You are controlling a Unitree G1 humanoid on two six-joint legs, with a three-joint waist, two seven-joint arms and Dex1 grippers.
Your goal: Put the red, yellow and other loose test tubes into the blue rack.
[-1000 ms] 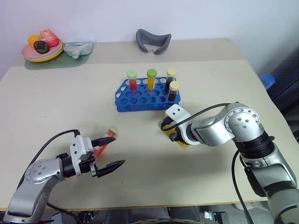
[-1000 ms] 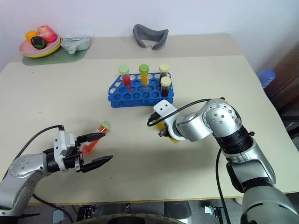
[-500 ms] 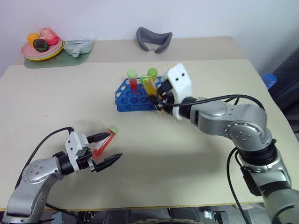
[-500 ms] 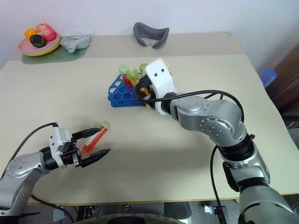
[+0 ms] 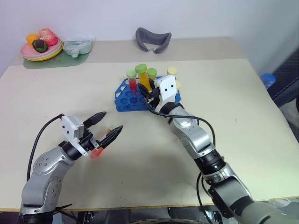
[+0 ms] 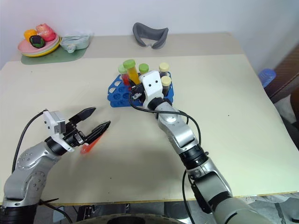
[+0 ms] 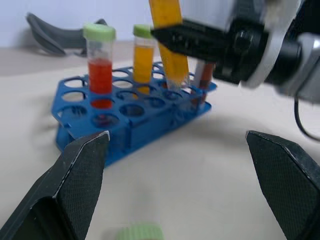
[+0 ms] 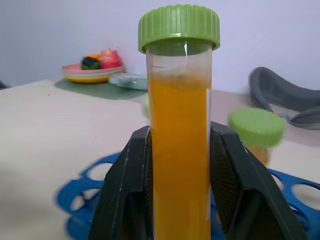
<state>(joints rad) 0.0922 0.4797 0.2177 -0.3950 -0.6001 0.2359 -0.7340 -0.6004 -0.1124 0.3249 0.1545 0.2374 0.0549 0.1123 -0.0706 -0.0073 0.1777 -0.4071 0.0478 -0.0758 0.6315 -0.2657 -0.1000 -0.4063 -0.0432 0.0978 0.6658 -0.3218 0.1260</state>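
Observation:
My right gripper is shut on a yellow-orange test tube with a green cap. It holds the tube upright just above the blue rack, near the rack's middle holes. The rack holds a red tube, a yellow tube and two dark tubes with pale-yellow caps. A loose red tube with a green cap lies on the table at the near left. My left gripper hangs open just above it, pointing toward the rack.
A plate of toy fruit on a green mat sits at the far left corner. A grey curved object lies at the back behind the rack. The table is bare on its right half.
My right gripper has carried the yellow tube up from the table to the rack and turned it upright. My left gripper, still open, has risen off the red tube toward the rack.

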